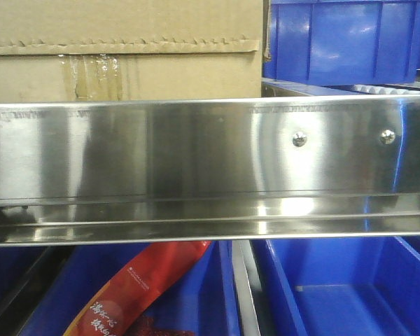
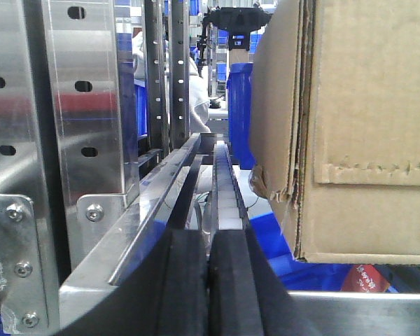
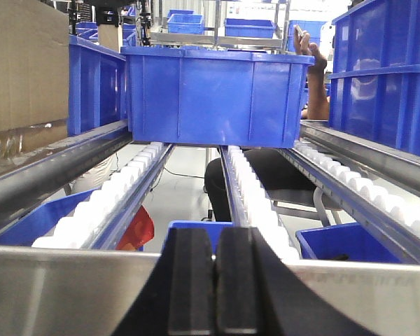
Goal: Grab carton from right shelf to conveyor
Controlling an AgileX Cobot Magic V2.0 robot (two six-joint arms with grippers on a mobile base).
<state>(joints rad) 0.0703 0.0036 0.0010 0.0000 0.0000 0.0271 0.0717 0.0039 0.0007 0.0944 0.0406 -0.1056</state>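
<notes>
The brown carton (image 1: 126, 49) rests on the right shelf behind its shiny steel front rail (image 1: 210, 161), at upper left of the front view, with glossy tape over its seam. In the left wrist view the carton (image 2: 364, 126) fills the right side; my left gripper (image 2: 210, 280) is shut and empty, low at the rail, to the left of the carton's corner. In the right wrist view a slice of the carton (image 3: 24, 70) shows at far left; my right gripper (image 3: 214, 287) is shut and empty, at the rail between roller tracks. The conveyor is out of view.
Blue plastic bins (image 1: 343, 42) stand on the shelf right of the carton, one (image 3: 213, 94) straight ahead of the right gripper on white rollers (image 3: 255, 196). More blue bins and a red packet (image 1: 140, 294) lie below the rail. Steel uprights (image 2: 84, 112) stand left of the left gripper.
</notes>
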